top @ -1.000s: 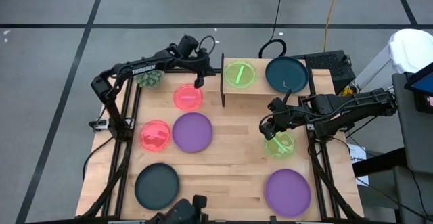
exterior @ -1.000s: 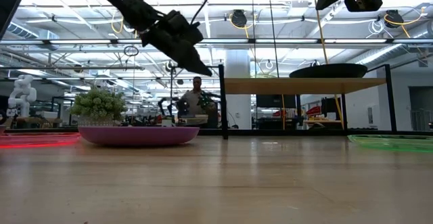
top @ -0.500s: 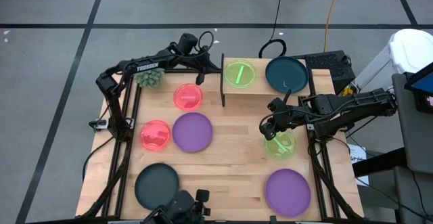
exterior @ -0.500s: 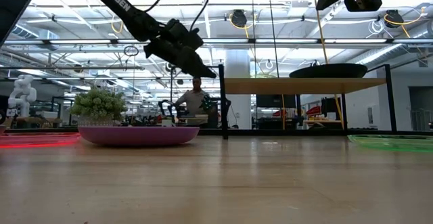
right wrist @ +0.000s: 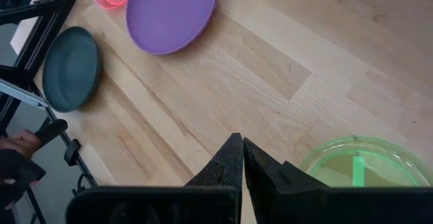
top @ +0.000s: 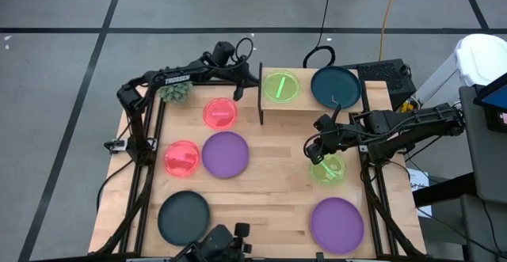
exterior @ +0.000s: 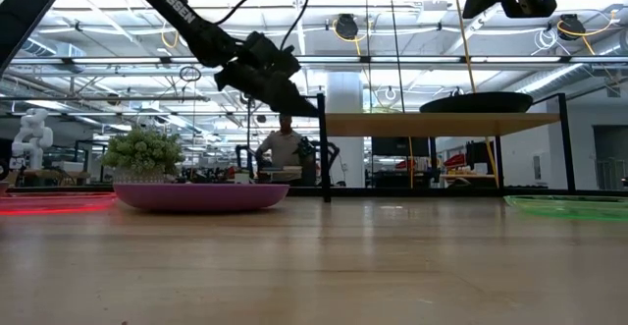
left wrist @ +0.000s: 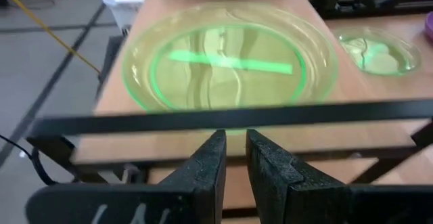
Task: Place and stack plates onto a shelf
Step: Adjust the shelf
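Observation:
The shelf (top: 309,97) stands at the table's far side and carries a neon green plate (top: 280,86) and a dark teal plate (top: 336,86). My left gripper (top: 238,89) hovers just off the shelf's left end, slanting down and pointing at the green plate (left wrist: 230,65). A narrow gap shows between its fingers (left wrist: 235,153), with nothing in it. My right gripper (top: 314,153) hangs shut above a second green plate (top: 327,168) lying flat on the table. Also flat on the table are two pink plates (top: 220,113) (top: 182,158), two purple plates (top: 226,153) (top: 337,224) and a teal plate (top: 184,217).
A small spiky plant (top: 176,92) sits at the far left beside the left arm. The shelf's dark side rail (left wrist: 223,119) crosses in front of my left fingers. A dark device (top: 218,242) sits at the near edge, and a person's hand (right wrist: 17,158) shows beside it.
My left gripper has moved toward the table's far edge and the shelf's left end, sinking a little. It has tipped up slightly and still slants down. My right arm has kept still.

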`<state>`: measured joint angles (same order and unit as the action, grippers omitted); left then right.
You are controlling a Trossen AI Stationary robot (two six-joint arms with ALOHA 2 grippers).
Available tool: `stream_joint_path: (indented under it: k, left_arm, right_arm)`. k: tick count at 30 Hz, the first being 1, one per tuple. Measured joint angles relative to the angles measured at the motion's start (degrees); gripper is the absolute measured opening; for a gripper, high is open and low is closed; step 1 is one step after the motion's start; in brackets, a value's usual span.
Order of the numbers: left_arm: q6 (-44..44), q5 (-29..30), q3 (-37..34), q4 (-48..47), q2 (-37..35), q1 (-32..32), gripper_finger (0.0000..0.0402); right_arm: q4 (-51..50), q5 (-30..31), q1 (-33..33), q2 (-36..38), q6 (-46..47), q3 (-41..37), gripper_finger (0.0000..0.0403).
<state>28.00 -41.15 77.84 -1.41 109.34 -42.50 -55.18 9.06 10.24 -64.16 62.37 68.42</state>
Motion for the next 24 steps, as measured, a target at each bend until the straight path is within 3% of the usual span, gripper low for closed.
stream_joint_path:
  k: [24]
  left_arm:
    - [-2.1,0.6,0.0,2.4,1.5,2.1,0.0065]
  right_arm:
    - [0.0,-0.1,0.0,0.0,-0.2,0.0,0.0]
